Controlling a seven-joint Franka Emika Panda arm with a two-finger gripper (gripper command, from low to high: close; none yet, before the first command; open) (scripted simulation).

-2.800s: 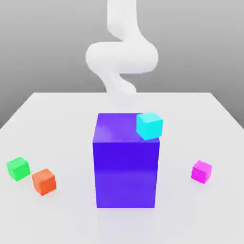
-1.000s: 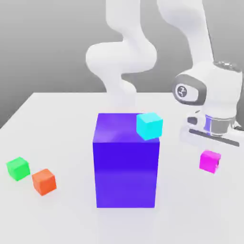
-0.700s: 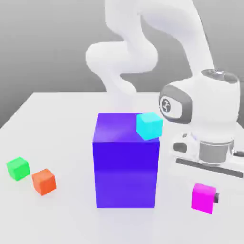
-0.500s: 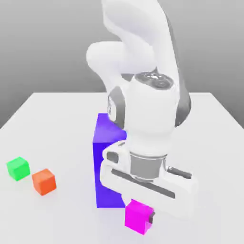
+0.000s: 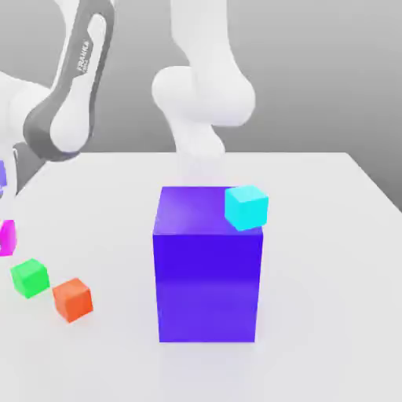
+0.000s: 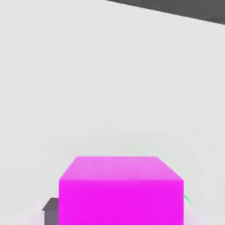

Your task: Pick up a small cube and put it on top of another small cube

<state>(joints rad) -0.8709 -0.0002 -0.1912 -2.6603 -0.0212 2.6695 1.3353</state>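
Observation:
The small cube (image 5: 5,237), bright magenta, hangs at the exterior view's left edge, just above and left of a green cube (image 5: 30,277). In the hand view this magenta small cube (image 6: 121,191) sits close up, with my gripper (image 6: 121,213) shut on it and one dark finger (image 6: 50,208) showing at its side. A thin green sliver (image 6: 187,200) peeks out past the cube's other side. The white arm (image 5: 71,94) reaches down toward the exterior view's left edge.
An orange-red cube (image 5: 72,299) lies next to the green one. A big blue-purple block (image 5: 207,275) stands mid-table, with a cyan cube (image 5: 246,206) at its upper right corner. The white table (image 5: 322,314) spreads to the exterior view's right.
The arm has swung from the exterior view's right, across the front of the big block, to the far left, carrying the magenta cube with it.

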